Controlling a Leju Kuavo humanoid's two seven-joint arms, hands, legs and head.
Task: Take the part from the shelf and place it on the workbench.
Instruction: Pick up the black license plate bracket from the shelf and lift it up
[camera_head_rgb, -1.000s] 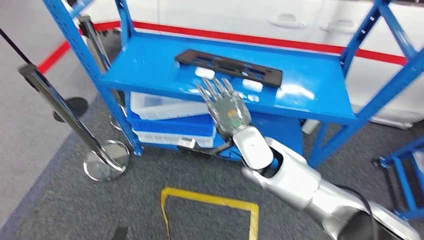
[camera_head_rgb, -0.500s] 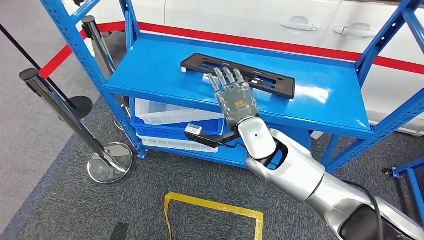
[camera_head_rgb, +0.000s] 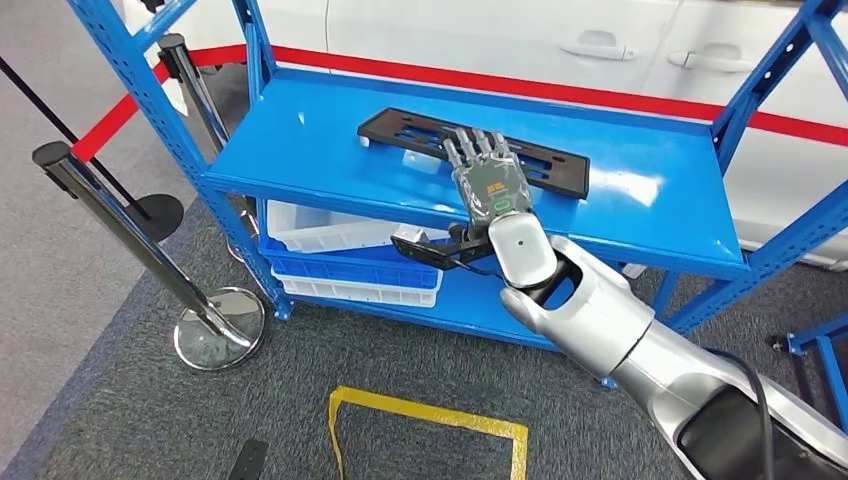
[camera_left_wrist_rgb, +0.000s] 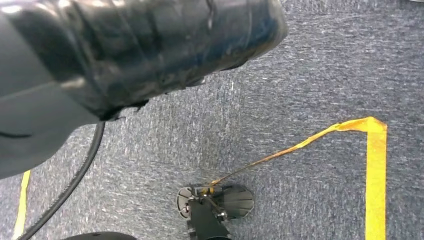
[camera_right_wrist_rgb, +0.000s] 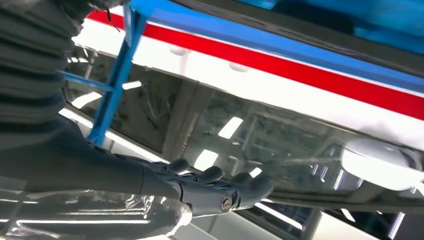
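1. Head view: black part (camera_head_rgb: 473, 152) lies flat on the blue shelf (camera_head_rgb: 300, 150); not yet lifted.
2. Right hand (camera_head_rgb: 490, 185) hovers over it, fingers spread, holding nothing; grasp and carry to the workbench remain.

the blue shelf (camera_head_rgb: 300, 150) carries a flat black part (camera_head_rgb: 420, 130) on its top deck.

Right hand (camera_head_rgb: 490, 185) has advanced — fingers (camera_head_rgb: 478, 146) over part (camera_head_rgb: 540, 165).
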